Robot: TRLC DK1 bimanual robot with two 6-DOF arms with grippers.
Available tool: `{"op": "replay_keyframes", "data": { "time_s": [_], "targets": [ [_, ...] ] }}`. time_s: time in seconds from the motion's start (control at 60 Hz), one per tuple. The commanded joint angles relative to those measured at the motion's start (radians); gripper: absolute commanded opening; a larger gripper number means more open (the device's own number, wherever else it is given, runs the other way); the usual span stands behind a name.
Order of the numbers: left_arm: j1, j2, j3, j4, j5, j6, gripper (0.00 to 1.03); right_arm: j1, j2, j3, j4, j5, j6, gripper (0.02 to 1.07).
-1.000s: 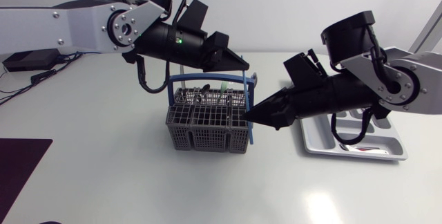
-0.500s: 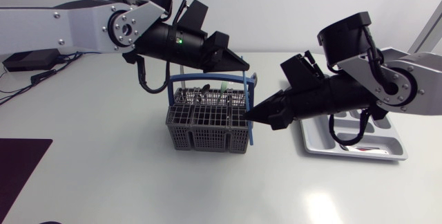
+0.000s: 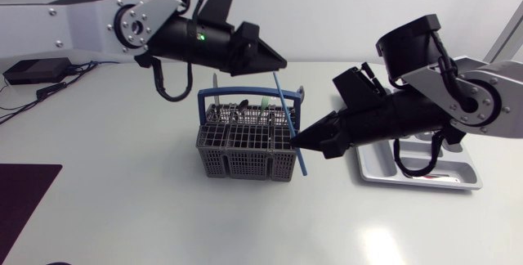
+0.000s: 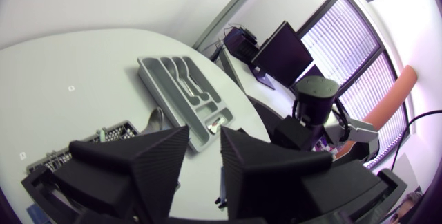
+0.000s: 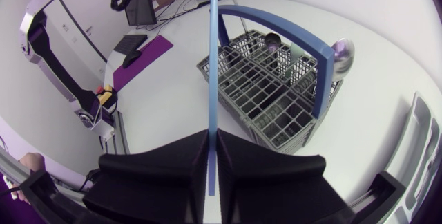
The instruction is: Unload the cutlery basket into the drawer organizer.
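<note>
Blue stick [image 3: 290,122] leans over now; it stood straighter a second ago. Our right claw [image 3: 301,140] is pinching it, just beside the basket [image 3: 237,146]. Our left claw [image 3: 280,66] has backed up and off, spread and empty. We reckon the stick's coming free, tray [image 3: 377,167] next.

Left gripper [image 4: 204,134] fingers apart; grey organizer [image 4: 199,104] ahead; basket [image 4: 116,129] corner, seemingly, beneath gripper.

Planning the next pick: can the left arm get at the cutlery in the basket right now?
Probably yes: the left gripper hangs open above the basket, whose left side looks free; the blue stick in the right gripper crosses only its right end.
</note>
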Motion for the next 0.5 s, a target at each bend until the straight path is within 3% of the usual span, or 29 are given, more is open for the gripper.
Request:
{"op": "replay_keyframes", "data": {
  "time_s": [0.0, 0.167, 0.25, 0.367, 0.483],
  "targets": [
    [0.051, -0.091, 0.075, 0.031, 0.0, -0.048, 0.92, -0.01, -0.044, -0.008, -0.035, -0.006, -0.032, 0.09],
    [0.136, -0.192, 0.12, 0.028, -0.001, -0.044, 0.96, -0.135, -0.11, -0.013, -0.109, -0.031, -0.082, 0.09],
    [0.16, -0.226, 0.118, -0.034, -0.003, 0.019, 0.96, -0.236, -0.125, -0.013, -0.145, -0.048, -0.119, 0.09],
    [0.163, -0.274, 0.084, -0.172, -0.104, 0.211, 0.97, -0.382, -0.104, -0.013, -0.155, -0.062, -0.145, 0.09],
    [0.177, -0.306, 0.015, -0.224, -0.195, 0.323, 0.97, -0.506, -0.036, -0.013, -0.127, -0.034, -0.142, 0.09]
  ]
}}
